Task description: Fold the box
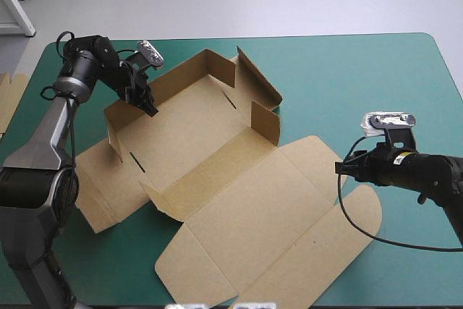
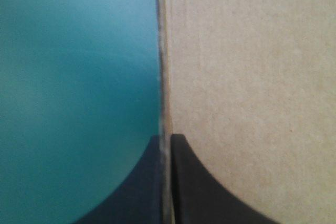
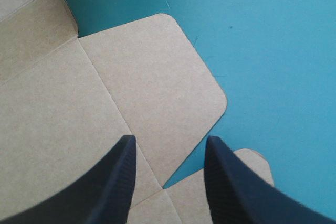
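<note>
1. Board of the same brown kind [image 1: 9, 99] shows at the table's left edge, just beside the left arm. We judge that the arm has little room on that side, so the motion should go inward, toward the tray.
2. The left gripper [image 1: 147, 103] is clenched on the box [image 1: 217, 179]. In the left wrist view the thin upper edge of a raised wall [image 1: 177, 74] stands between its black fingers [image 2: 199, 198], with teal-green cover [image 1: 405, 85] on one side and brown board on the other.
3. The box lies across the middle of the table, set diagonally. The tray part, with some walls up, is toward the far left. The lid [image 1: 246, 222] is flat toward the near right.
4. We think the step in hand is to bring this wall over and tuck it. To do it well, we advise a slow turn about the crease. A sideways pull could drag the whole sheet.
5. The right gripper [image 3: 169, 145] is empty, its fingers only partly apart, above the lid near the rounded side flap [image 3: 157, 77]. We cannot tell if it touches the board. Pressing down here would, in our judgement, stop the sheet from sliding.
6. To the right of the flap the cover is bare up to the table's right edge, so this arm has wide room. At the near edge the lid comes close to the border, and there we have little.
</note>
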Available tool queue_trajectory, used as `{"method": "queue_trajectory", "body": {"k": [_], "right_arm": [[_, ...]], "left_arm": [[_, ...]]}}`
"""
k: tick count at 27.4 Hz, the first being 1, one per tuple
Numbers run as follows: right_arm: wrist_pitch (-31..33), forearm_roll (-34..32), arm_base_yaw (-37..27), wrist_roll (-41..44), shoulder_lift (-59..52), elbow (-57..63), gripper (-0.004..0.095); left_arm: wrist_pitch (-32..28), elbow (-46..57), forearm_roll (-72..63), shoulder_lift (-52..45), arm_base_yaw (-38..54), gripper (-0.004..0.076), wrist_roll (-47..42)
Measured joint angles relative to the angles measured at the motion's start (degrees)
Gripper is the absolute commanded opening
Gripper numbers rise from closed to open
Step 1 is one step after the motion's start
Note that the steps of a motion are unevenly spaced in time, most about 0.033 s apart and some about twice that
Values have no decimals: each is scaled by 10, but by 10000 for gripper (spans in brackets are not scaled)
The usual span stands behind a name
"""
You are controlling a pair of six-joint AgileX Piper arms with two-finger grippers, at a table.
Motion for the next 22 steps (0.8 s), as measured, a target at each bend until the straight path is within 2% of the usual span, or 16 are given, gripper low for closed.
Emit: {"method": "queue_trajectory", "body": {"k": [8, 13, 18, 19, 22], "right_arm": [[-19, 1, 0, 1, 0, 0, 401], [-39, 4, 0, 3, 0, -9, 401], [-54, -30, 0, 3, 1, -26, 401], [-58, -59, 0, 6, 1, -32, 401], [-59, -99, 0, 31, 1, -33, 401]], "left_arm": [[-131, -6, 39, 0, -63, -10, 83], [-153, -6, 86, -2, -109, -10, 79], [-160, 7, 195, -23, -169, -10, -33], [-172, 34, 239, -45, -191, -10, -91], [-217, 125, 298, -103, -223, -10, -156]]}}
